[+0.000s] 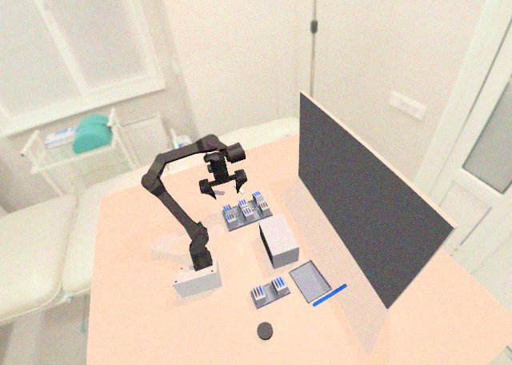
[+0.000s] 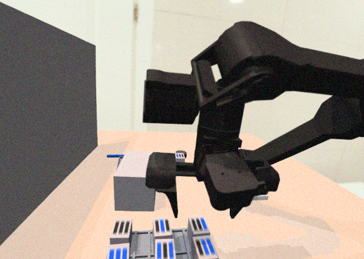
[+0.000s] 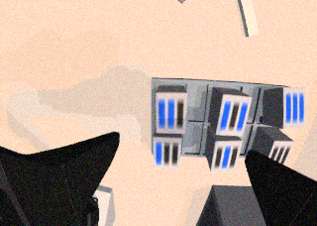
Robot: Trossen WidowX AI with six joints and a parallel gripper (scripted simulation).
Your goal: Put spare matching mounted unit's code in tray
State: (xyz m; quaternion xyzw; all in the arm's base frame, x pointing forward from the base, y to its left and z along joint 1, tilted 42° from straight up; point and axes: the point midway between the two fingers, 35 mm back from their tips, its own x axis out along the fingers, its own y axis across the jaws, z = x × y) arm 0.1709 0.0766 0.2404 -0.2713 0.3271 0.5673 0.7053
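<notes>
My gripper (image 1: 226, 194) (image 2: 204, 217) (image 3: 184, 149) is open and empty, above and beside the six-slot rack (image 1: 249, 223) (image 2: 142, 243) (image 3: 196, 104). The rack holds several spares with three-bar codes. In the exterior view, the near row shows a black-blue-blue spare (image 2: 205, 247), a blue-black-blue spare (image 2: 165, 249) and an all-blue spare (image 2: 118, 253). The far row shows black-black-blue, black-blue-black and all-black spares. The mounted unit, a grey box (image 1: 281, 237) (image 2: 134, 193) (image 3: 233, 208), shows no code in these views. The tray (image 1: 310, 282) is empty.
A tall dark panel (image 1: 363, 195) (image 2: 46, 109) stands beside the unit. A small rack (image 1: 270, 294) with two spares sits by the tray. A blue bar (image 1: 330, 294) and a black disc (image 1: 265, 330) lie nearby. A pale strip (image 3: 248, 13) lies beyond the six-slot rack.
</notes>
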